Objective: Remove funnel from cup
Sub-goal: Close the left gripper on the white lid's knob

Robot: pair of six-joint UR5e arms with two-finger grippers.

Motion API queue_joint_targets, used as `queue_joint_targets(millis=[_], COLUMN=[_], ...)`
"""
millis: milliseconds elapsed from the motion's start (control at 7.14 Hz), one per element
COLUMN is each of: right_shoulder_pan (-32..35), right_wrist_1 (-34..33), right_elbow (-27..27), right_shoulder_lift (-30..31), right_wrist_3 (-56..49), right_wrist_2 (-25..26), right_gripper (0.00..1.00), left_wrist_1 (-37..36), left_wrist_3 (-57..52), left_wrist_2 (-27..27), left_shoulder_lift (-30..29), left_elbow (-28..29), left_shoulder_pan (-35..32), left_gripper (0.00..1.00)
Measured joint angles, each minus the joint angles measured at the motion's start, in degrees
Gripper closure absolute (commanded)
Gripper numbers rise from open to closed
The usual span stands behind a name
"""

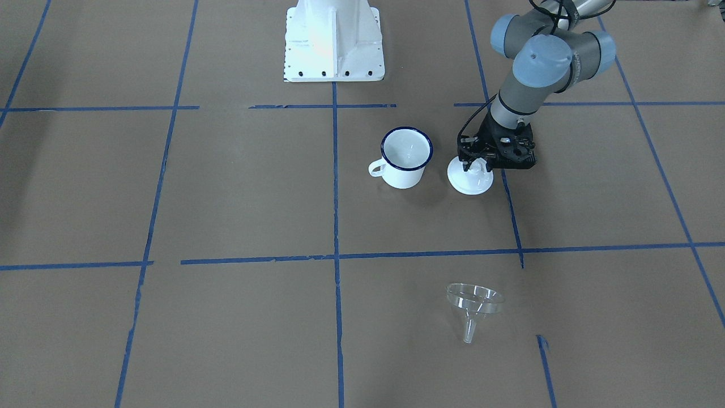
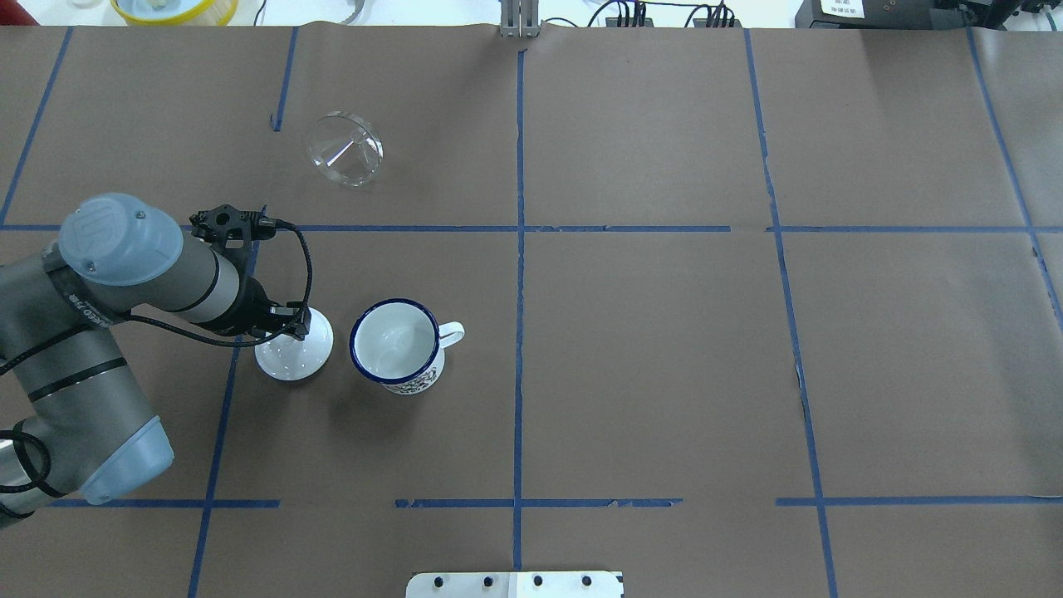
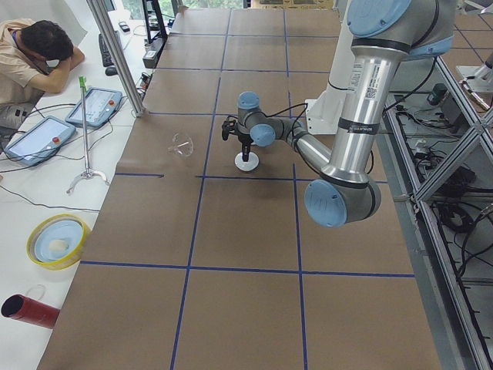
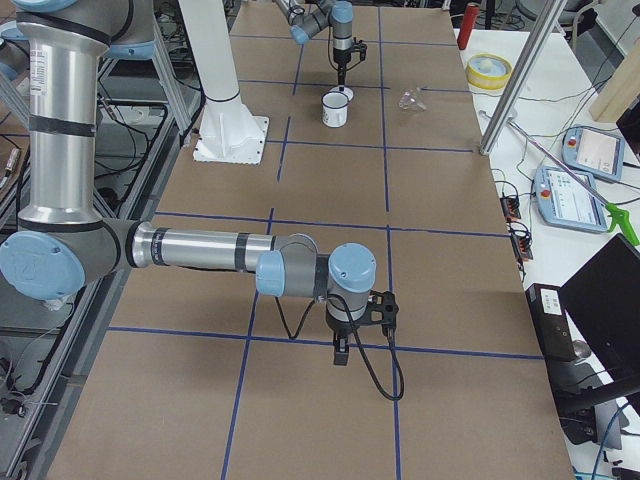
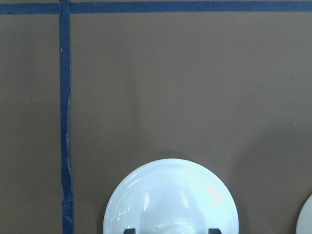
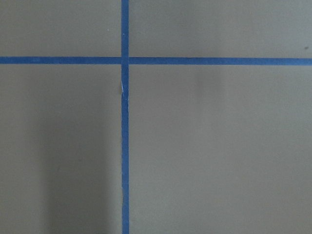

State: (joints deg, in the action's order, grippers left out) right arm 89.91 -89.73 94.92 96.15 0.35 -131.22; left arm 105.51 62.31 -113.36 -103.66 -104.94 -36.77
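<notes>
In the front-facing view, the clear plastic funnel (image 1: 473, 307) lies tipped on the brown paper desk (image 1: 226, 198), lower right of centre, well apart from the glossy white enamel cup (image 1: 405, 158) with its blue rim. Our left pincer (image 1: 474, 167) straddles the knob of the domed white lid (image 1: 470, 181) just beside the cup. It has not clamped yet. Nor has the right pincer (image 4: 342, 352), which is open.

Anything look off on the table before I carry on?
The funnel lies tipped on its side, well away from the cup, which stands upright and empty. Oddly, the left gripper is down at the white lid beside the cup, jaws either side of its knob.
</notes>
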Motion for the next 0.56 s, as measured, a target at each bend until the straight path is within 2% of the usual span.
queue_joint_targets(millis=[560], right_shoulder_pan=[0.0], right_wrist_1=[0.0], right_elbow=[0.0], right_shoulder_lift=[0.0], right_wrist_3=[0.0], right_wrist_2=[0.0], right_gripper=[0.0], left_wrist_1=[0.0], left_wrist_3=[0.0], left_wrist_2=[0.1], left_shoulder_lift=[0.0], left_elbow=[0.1], left_shoulder_pan=[0.3], left_gripper=[0.45])
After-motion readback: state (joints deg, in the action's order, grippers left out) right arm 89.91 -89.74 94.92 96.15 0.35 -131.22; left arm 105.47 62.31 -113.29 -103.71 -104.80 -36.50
